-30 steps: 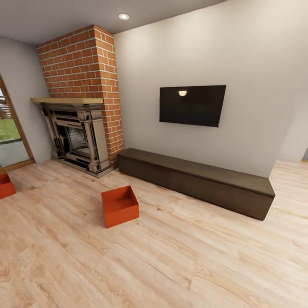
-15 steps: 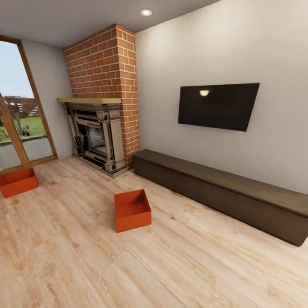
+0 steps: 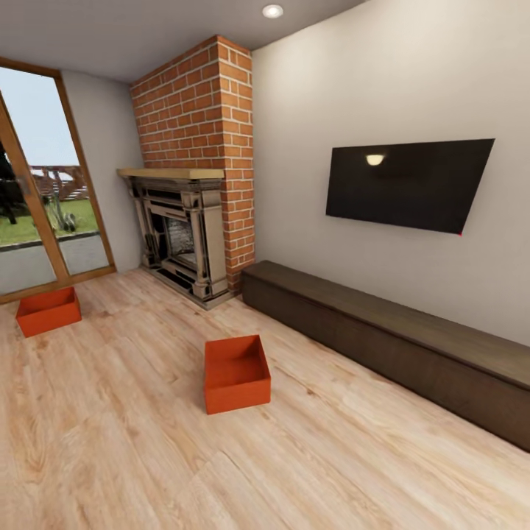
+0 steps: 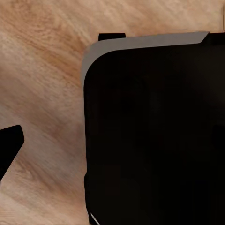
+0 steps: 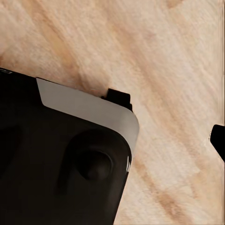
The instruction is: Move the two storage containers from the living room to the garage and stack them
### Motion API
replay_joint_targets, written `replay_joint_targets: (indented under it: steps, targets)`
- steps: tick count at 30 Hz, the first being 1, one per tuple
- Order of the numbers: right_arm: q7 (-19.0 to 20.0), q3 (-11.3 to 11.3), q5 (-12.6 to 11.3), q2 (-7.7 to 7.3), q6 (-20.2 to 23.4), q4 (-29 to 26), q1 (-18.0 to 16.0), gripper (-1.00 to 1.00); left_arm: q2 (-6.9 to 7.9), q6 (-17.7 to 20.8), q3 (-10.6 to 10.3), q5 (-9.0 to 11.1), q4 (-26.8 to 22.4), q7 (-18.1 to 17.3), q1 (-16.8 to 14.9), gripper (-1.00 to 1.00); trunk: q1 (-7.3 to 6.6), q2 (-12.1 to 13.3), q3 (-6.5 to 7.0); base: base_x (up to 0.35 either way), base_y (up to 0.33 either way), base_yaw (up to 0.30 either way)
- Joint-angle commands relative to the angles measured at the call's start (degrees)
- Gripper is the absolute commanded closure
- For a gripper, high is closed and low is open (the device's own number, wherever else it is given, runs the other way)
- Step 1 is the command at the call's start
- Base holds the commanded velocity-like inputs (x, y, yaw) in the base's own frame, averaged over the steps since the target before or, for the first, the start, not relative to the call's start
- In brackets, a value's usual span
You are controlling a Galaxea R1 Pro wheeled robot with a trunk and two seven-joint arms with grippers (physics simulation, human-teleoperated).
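Looking ahead from the head view, we see the living room: two red-orange storage containers sit on the light wood-plank floor [image 3: 147, 442]. The nearer container [image 3: 236, 373] is at about 12 o'clock from us, open top up, plain tapered walls, standing alone in the middle of the planks. The farther container [image 3: 49, 311] lies at about 10 o'clock, just in front of the wood-framed glass door [image 3: 44, 213], well apart from the first.

Beyond the nearer bin, the brick fireplace [image 3: 195, 191] rises to the ceiling, with a grey-beige surround and a pale wooden mantel. To its right, at 1 to 2 o'clock, a long low dark-wood cabinet [image 3: 390, 338] runs along the white wall, and a black flat television [image 3: 408, 184] hangs above it. A round recessed light [image 3: 272, 11] glows in the ceiling. Nothing stands between us and either bin.

The wrist views give what the head view lacks: the robot's own body. In the left wrist view a large black rounded panel with a grey edge [image 4: 150, 131] covers much of the wood grain beneath. In the right wrist view a similar black housing with a grey rim [image 5: 61, 159] hangs over the planks. We cannot tell how the jaws of either gripper stand.
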Motion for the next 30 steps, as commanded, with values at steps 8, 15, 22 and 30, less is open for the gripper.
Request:
replay_joint_targets:
  steps: [8,15,22,30]
  targets:
    - [0.3,0.4,-0.6,0.01,-0.3,0.2,-0.1,-1.00,0.01,-0.1,0.0,0.0,-0.1,0.0,0.0,-1.00,0.03,0.0,-0.05,0.322,-0.086,0.002]
    - [0.3,0.4,-0.6,0.01,-0.3,0.2,-0.1,-1.00,0.01,-0.1,0.0,0.0,-0.1,0.0,0.0,-1.00,0.03,0.0,-0.05,0.323,-0.087,0.000]
    - [0.3,0.4,-0.6,0.01,-0.3,0.2,0.0,-1.00,0.01,-0.1,0.0,0.1,-0.1,0.0,0.0,-1.00,0.03,0.0,-0.05,0.322,-0.087,0.007]
    - [0.3,0.4,-0.6,0.01,-0.3,0.2,-0.1,-1.00,0.01,-0.1,0.0,0.1,-0.1,0.0,0.0,-1.00,0.03,0.0,-0.05,0.322,-0.087,0.218]
